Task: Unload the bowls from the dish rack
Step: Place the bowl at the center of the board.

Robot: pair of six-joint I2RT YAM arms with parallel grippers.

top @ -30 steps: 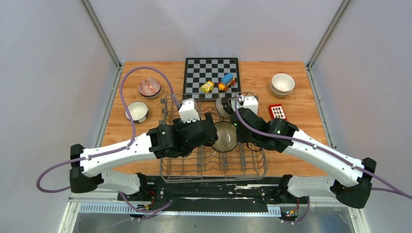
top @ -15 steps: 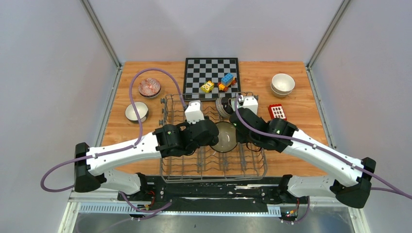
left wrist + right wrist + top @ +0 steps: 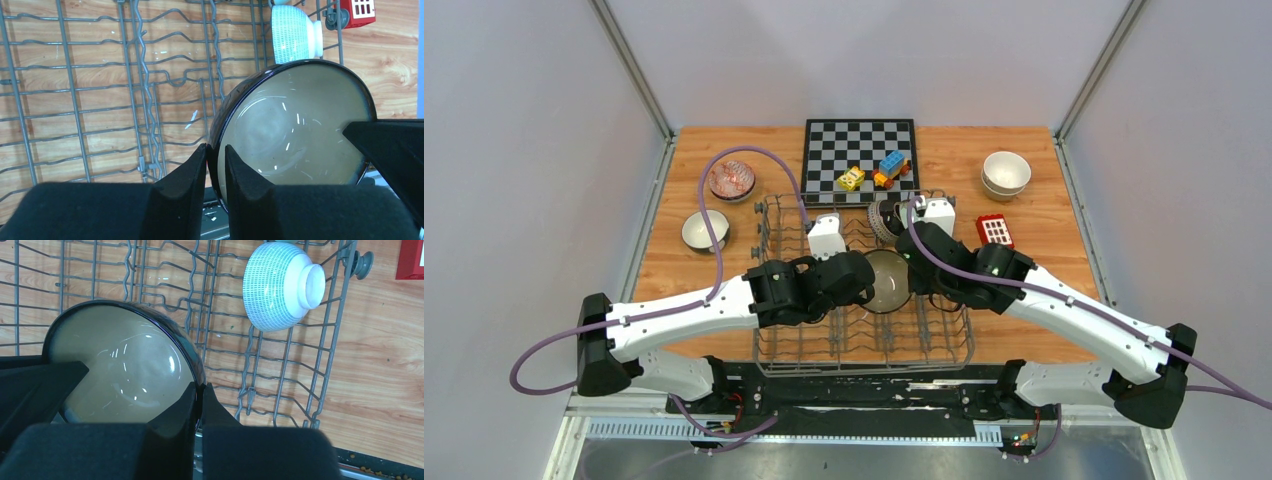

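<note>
Reaching inward, right end effector [image 3: 200, 390] clamping bowl [image 3: 125, 365]

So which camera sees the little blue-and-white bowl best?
The right wrist view: the blue-and-white bowl shows whole and close, tipped on its side in the dish rack. The left wrist view shows it smaller, near the top edge, and the top view shows it tiny.

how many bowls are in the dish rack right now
2. A dark-rimmed bowl mid dish rack, rim between left gripper's fingers and pinched by right gripper; a blue-and-white bowl on its side by the far edge. Arms may hide more.
</note>
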